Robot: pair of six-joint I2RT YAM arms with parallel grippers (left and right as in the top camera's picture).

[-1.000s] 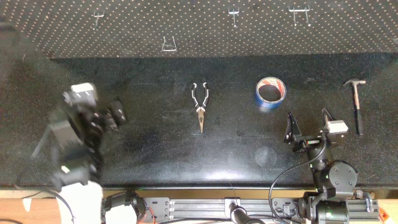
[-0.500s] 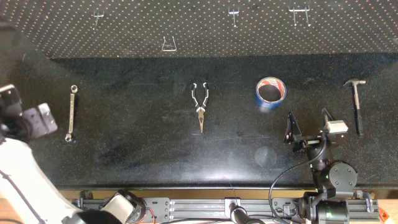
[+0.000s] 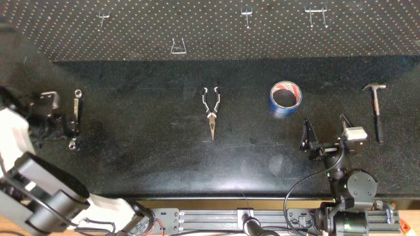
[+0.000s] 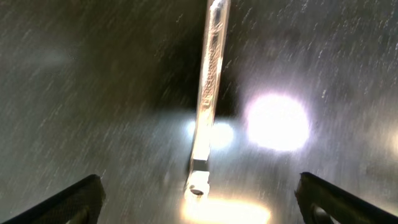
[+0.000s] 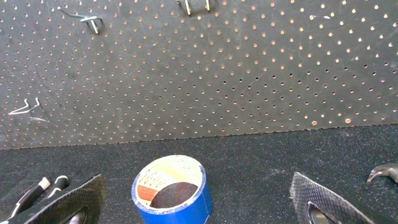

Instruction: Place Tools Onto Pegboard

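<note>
Hovering at the table's (image 3: 157,154) nine o'clock, our left gripper (image 4: 199,182) spreads wide, the wrench's (image 4: 208,93) end between its fingers; our right gripper (image 3: 325,132) gapes wide, empty, at four o'clock.

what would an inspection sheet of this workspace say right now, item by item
surface: black speckled worktop, flat, in front of the pegboard
job's things: wrench, pliers, tape roll and hammer all lie on the worktop, apart from each other; the pegboard hooks hold nothing
clutter: nothing seen
grippers: left gripper open, low over one end of the wrench, not touching it; right gripper open, near the tape roll, holding nothing
cables: black cable loops beside the right arm's base
surroundings: metal rail along the front edge
</note>
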